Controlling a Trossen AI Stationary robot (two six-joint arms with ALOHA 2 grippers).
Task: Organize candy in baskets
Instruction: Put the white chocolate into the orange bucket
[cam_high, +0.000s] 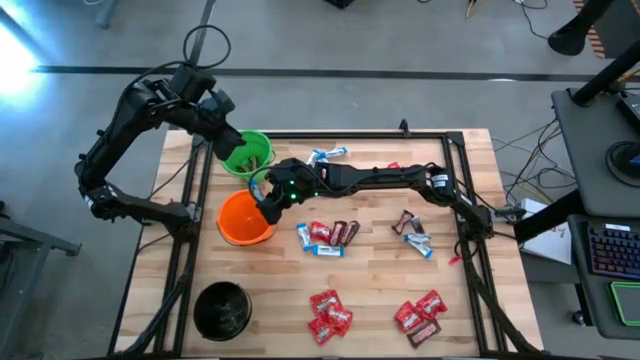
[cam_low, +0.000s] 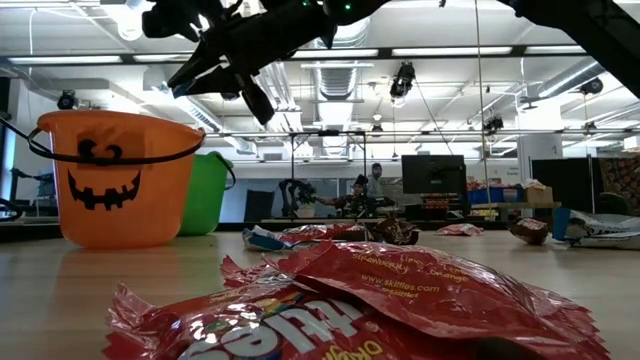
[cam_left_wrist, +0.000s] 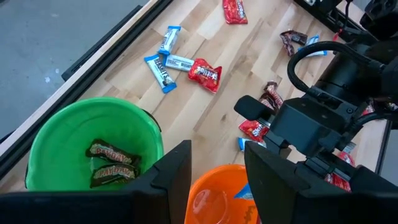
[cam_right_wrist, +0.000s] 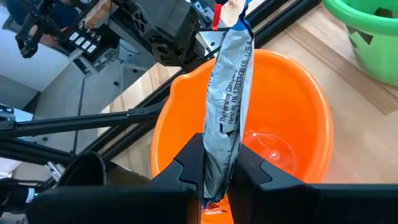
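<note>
a wooden table (cam_high: 370, 300) carries three baskets (cam_high: 245, 219) and scattered candy (cam_high: 328, 313).

The silver wrapper (cam_right_wrist: 227, 93) pinched in the right gripper (cam_right_wrist: 217, 163) carries small blue print, of which "Company" and "Hershey, PA 17033-0815" can be made out, running along its length; the red packet (cam_low: 420, 290) lying nearest in the low view shows tiny white lettering with "skittles.com" and "Strawberry" legible, and beneath it a second red packet (cam_low: 250, 335) bears large white letters from the same brand name, seen right way up; the brown wrappers (cam_left_wrist: 115, 163) inside the green bucket (cam_left_wrist: 56, 134) have pale lettering too blurred to read
</note>
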